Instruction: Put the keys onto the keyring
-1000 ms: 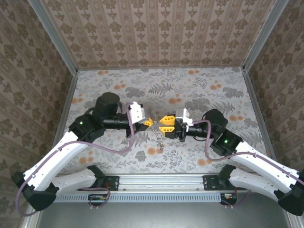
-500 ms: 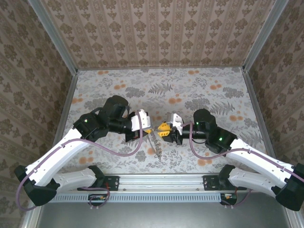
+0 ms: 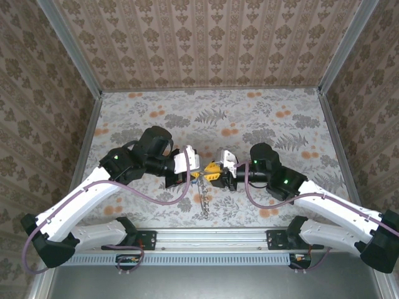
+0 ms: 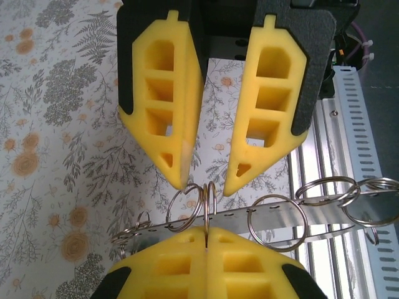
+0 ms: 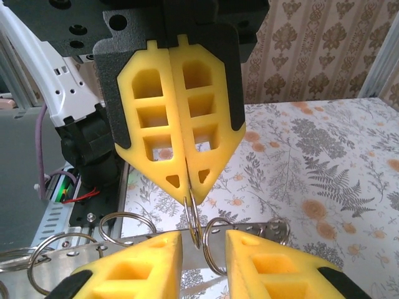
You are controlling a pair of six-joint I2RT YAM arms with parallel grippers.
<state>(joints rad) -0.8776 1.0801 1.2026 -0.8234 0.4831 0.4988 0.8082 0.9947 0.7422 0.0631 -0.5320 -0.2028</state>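
and here's the table [image 3: 268, 118], a pale cloth printed with grey ferns and orange blossoms. it's boxed in on three sides by walls [image 3: 212, 43] in brown patterned wallpaper, with metal frame bars [image 3: 72, 50] running up the corners. along the near edge sits a slotted aluminium rail [image 3: 206, 238], and the arm bases are bolted there.

now to the middle of the near half of the table, where the two arms meet nose to nose. the keyring [image 4: 209, 200] is a thin silvery split ring, seen edge-on from the left wrist. it sits on a flat metal strip [image 4: 274, 213] punched with a row of small holes. more rings [image 4: 327, 196] of the same bright wire are threaded along that strip. from above, a short chain [image 3: 204, 200] trails from the meeting point toward the near edge.

the left gripper [image 4: 206, 232] has its yellow fingers pressed tight together, pinching the keyring by its rim. the right gripper [image 4: 206, 184] comes in from the opposite side with its fingers parted and a clear gap between the tips. one tip stands on each side of the ring; whether either touches it is hard to tell.
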